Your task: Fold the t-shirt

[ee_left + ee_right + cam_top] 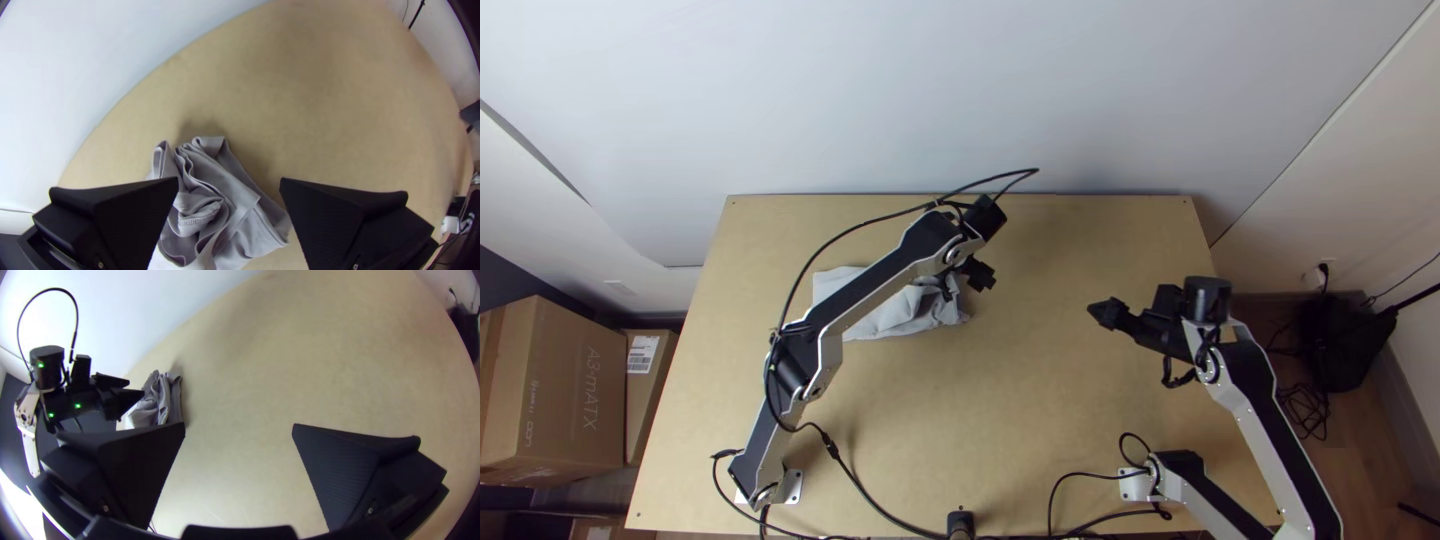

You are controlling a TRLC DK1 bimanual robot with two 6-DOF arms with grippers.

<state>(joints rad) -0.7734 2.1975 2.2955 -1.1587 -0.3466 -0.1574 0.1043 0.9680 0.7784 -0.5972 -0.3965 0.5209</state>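
Lying partly bunched up, the grey t-shirt (910, 312) is resting on the left part of the table (1000, 420), closer to its back edge. The left gripper (982, 275) is hanging over the table's back half, near its middle line, and its fingers are spreading wide open. The right gripper (1100, 312) is hanging over the table's right part, also opening wide.
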